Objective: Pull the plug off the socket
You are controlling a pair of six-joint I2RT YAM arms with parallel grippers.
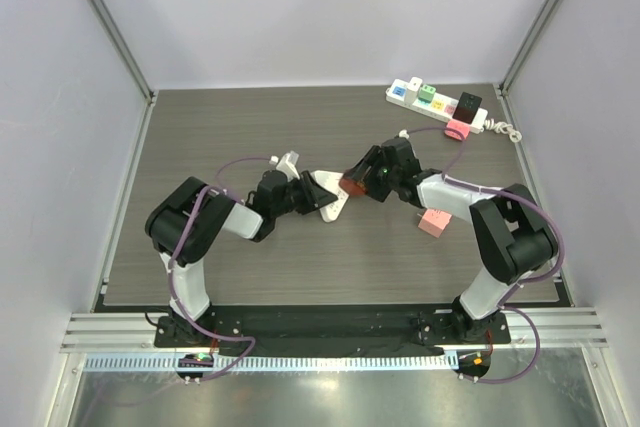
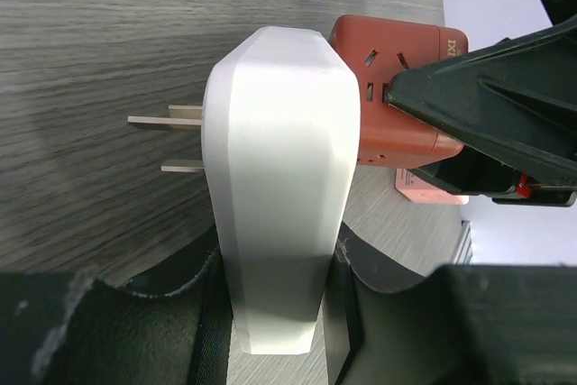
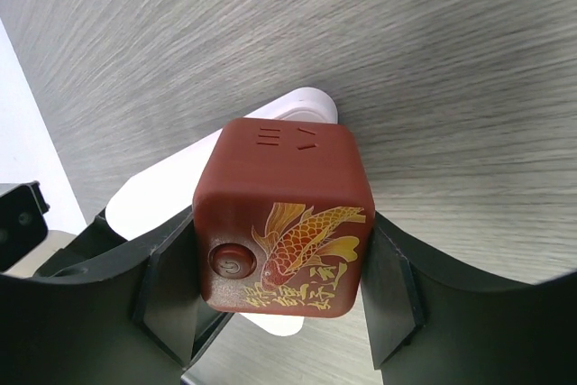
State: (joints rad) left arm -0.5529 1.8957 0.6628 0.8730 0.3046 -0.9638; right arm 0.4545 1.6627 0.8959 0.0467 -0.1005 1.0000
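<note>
Centre of the top view, above the grey wood-grain table [image 1: 250, 137]: left gripper [image 1: 322, 197] clamped on a white faceted plastic plug [image 1: 336, 209], fingers parted only by the plug's width. In the left wrist view, plug upright at mid-frame, its two flat metal prongs [image 2: 167, 119] bare, pointing left, outside any slot. Right gripper [image 1: 356, 183] closed around a red cube socket [image 3: 284, 214] with gold fish print, pads on opposite faces. Cube just behind the plug, toward the right; contact not discernible. Upper right of the top view: white power strip [image 1: 437, 102]. Lower right: pink block [image 1: 433, 223].
</note>
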